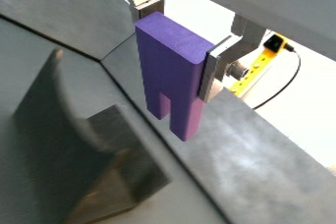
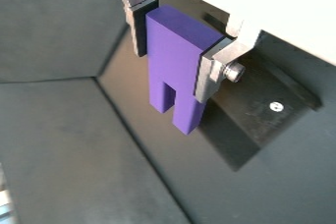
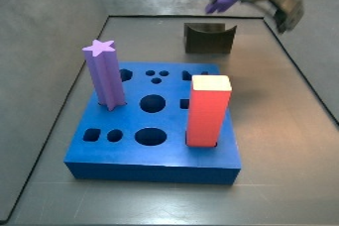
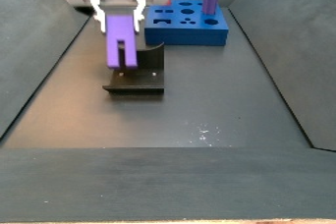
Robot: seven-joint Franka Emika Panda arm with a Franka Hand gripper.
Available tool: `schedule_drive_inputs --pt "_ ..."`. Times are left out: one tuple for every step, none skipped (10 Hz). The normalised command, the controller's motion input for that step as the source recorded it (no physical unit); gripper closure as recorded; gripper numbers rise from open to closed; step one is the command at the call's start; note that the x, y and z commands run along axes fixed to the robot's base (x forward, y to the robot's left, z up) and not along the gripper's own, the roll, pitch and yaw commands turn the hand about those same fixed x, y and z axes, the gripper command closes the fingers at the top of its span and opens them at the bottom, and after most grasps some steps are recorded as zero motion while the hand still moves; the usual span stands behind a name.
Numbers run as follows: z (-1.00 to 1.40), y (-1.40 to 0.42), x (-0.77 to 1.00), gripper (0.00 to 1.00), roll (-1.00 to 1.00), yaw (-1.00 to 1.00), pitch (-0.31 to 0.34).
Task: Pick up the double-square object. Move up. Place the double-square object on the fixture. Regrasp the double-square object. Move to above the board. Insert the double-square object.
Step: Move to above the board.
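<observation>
Jaws of the gripper (image 2: 178,49) are closed on the double-square object (image 2: 178,66), which is held tilted, long axis well off vertical, directly above the fixture (image 4: 136,79), notched end down.

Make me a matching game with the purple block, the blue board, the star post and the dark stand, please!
Things:
1. double-square object
2. board
3. star-topped column
4. fixture

Places or states:
A. stands upright in the blue board, near the red block
B. held between the end effector fingers, above the fixture
C. dark, sitting on the floor under the end effector
D. flat and blue, with many holes on top

Pairs: 1-B, 2-D, 3-A, 4-C
</observation>
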Motion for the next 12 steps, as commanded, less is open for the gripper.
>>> schedule_drive_inputs --pt "1.00 0.06 0.24 1.00 0.01 -0.05 -0.147" --pt "1.00 0.05 0.23 1.00 0.01 -0.11 -0.090" --pt "1.00 0.05 0.23 1.00 0.01 -0.13 -0.045" --pt "1.00 0.05 0.21 1.00 0.01 -0.13 0.017" --pt "1.00 0.05 0.21 1.00 0.01 -0.12 0.047" --pt "1.00 0.04 0.20 1.00 0.01 -0.09 0.106" --pt "1.00 0.03 0.19 1.00 0.00 -0.07 0.147" --pt "0.97 0.02 0.17 1.00 0.00 -0.02 0.199" --pt "0.78 0.01 0.13 1.00 -0.01 0.01 0.225" --pt "0.54 -0.01 0.09 1.00 -0.02 0.06 0.240" --pt "0.37 -0.01 0.07 1.00 -0.03 0.10 0.234" --pt "0.15 -0.01 0.04 1.00 -0.05 0.14 0.204"
